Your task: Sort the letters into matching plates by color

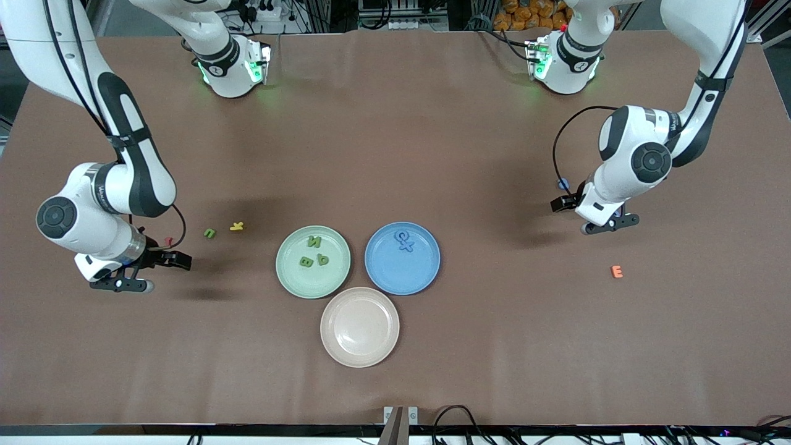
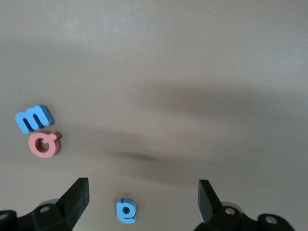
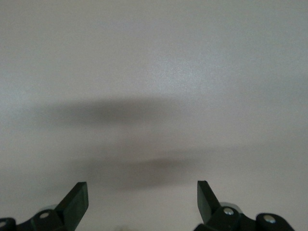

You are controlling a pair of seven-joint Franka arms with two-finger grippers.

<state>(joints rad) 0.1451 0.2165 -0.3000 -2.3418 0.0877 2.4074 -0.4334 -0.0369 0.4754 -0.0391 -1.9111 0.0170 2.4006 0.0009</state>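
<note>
The mint green plate (image 1: pixel 283 262) holds three green letters (image 1: pixel 314 241). Beside it, the blue plate (image 1: pixel 401 277) holds two blue letters (image 1: pixel 404 241). A green letter (image 1: pixel 209 233) and a yellow letter (image 1: pixel 236 226) lie on the table toward the right arm's end, and an orange E (image 1: pixel 617 271) lies toward the left arm's end. My left gripper (image 2: pixel 143 192) (image 1: pixel 609 224) hangs open low over a blue letter (image 2: pixel 126 211). A blue m (image 2: pixel 32 118) and a pink Q (image 2: pixel 44 143) lie close by it. My right gripper (image 3: pixel 143 192) (image 1: pixel 122 284) is open over bare table, holding nothing.
A beige plate (image 1: pixel 359 327) with nothing in it sits nearer the front camera, touching the other two plates. A blue piece (image 1: pixel 562 183) peeks out beside the left arm's wrist. The brown table spreads wide around the plates.
</note>
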